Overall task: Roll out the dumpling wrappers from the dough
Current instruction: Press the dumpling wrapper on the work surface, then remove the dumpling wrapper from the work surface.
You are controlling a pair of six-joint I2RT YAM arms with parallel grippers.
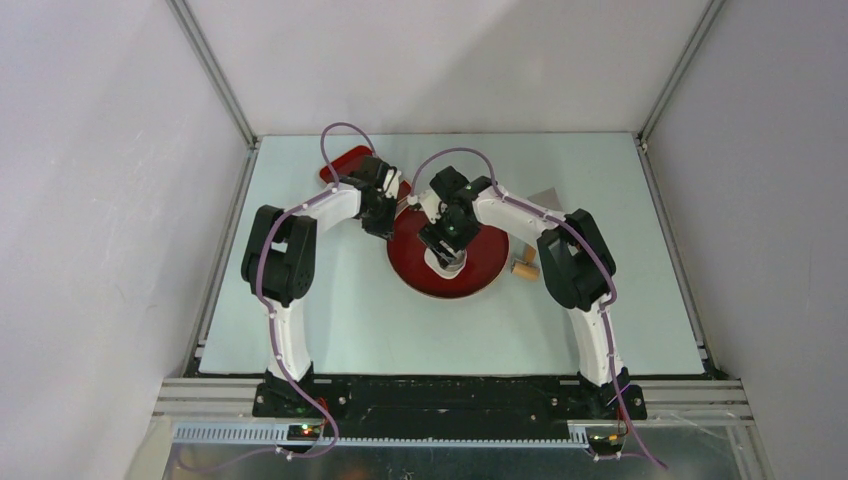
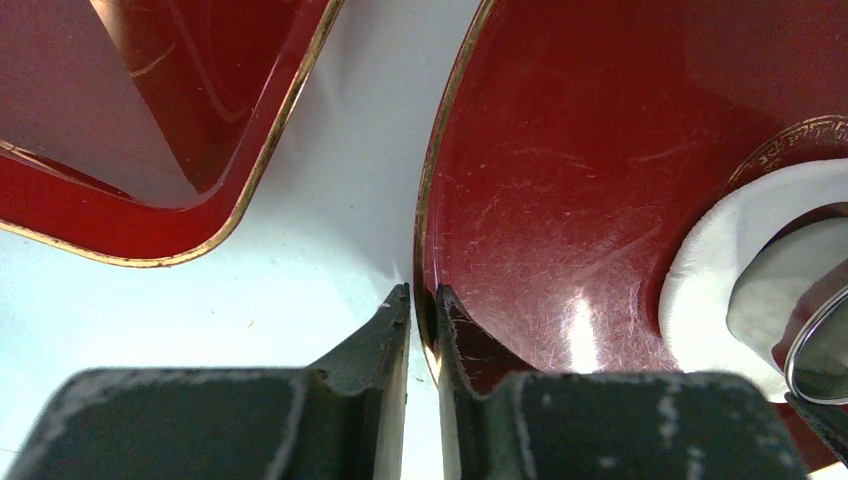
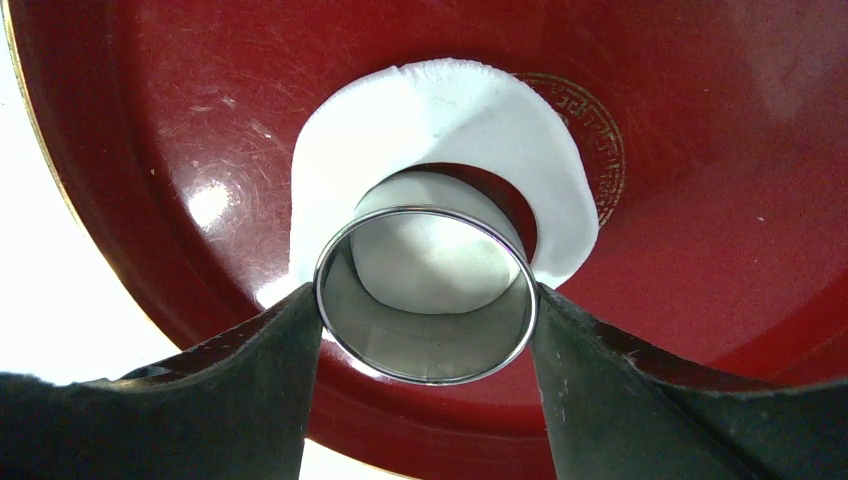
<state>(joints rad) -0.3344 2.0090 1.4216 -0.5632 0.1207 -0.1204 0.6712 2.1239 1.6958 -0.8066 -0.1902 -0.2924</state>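
Note:
A round red plate point(image 1: 480, 268) holds a flat white dough sheet point(image 3: 440, 110) with a round hole cut from its near side. My right gripper point(image 3: 425, 290) is shut on a shiny metal ring cutter point(image 3: 425, 345) at that hole, over the plate's middle point(image 1: 447, 250). A round white dough disc, a dumpling wrapper point(image 3: 430, 262), shows inside the ring; I cannot tell whether it lies on the plate or sticks in the ring. My left gripper point(image 2: 422, 295) is shut on the plate's gold-edged left rim point(image 2: 432, 200), one finger inside and one outside.
A rectangular red tray point(image 2: 150, 120) sits just left of the plate, at the back left in the top view point(image 1: 345, 162). A small wooden rolling pin point(image 1: 523, 266) lies to the right of the plate. A grey flat piece point(image 1: 546, 195) lies behind the right arm.

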